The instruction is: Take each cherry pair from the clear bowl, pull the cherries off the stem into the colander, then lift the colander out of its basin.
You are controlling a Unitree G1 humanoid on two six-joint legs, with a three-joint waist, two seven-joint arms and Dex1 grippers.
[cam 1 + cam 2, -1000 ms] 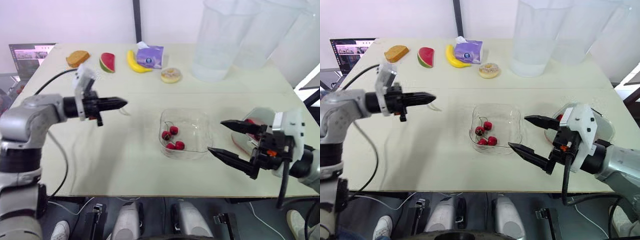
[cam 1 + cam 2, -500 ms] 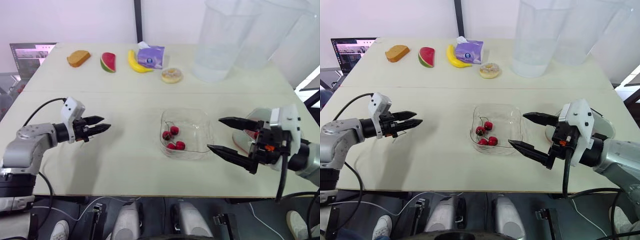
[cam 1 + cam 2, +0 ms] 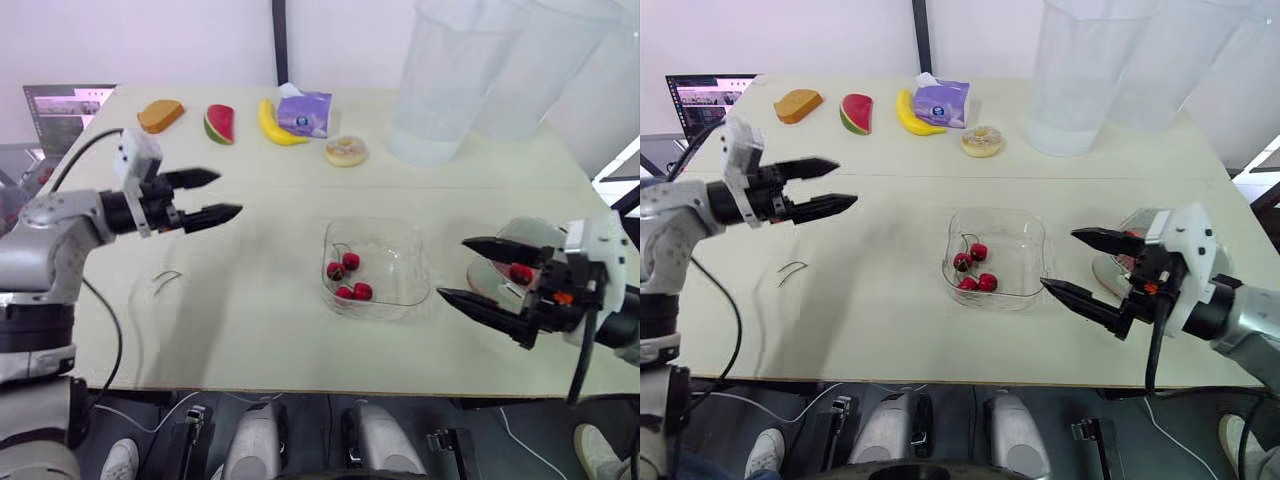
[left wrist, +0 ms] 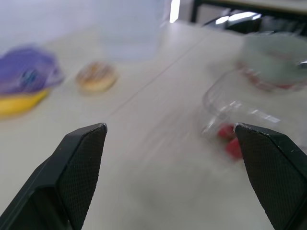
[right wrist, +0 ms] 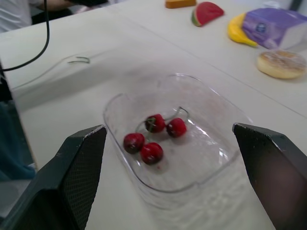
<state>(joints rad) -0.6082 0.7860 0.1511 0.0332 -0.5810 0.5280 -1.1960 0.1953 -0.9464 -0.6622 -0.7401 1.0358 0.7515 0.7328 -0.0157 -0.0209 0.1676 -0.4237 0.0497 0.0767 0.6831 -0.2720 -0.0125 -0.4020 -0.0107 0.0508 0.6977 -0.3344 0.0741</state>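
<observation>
The clear bowl (image 3: pixel 400 236) sits mid-table and holds two stemmed cherry pairs (image 3: pixel 346 278), also seen as cherries (image 5: pixel 152 134) from the right wrist. My left gripper (image 3: pixel 228 194) hovers open and empty above the table, left of the bowl. A bare green stem (image 3: pixel 166 279) lies on the table below it. My right gripper (image 3: pixel 452 268) is open and empty just right of the bowl. Behind it stands the pale colander (image 3: pixel 531 237) in its basin, with red cherries (image 3: pixel 519 273) inside.
Along the far side lie a bread piece (image 3: pixel 160 114), a watermelon slice (image 3: pixel 219 124), a banana (image 3: pixel 268 124), a purple packet (image 3: pixel 303 111) and a donut (image 3: pixel 346 151). Tall clear containers (image 3: pixel 440 80) stand at the far right. A laptop (image 3: pixel 62 105) sits at the far left.
My left gripper went from shut to open, dipping toward the table and rising again. The bare stem now lies on the table. The right gripper drifted slightly right.
</observation>
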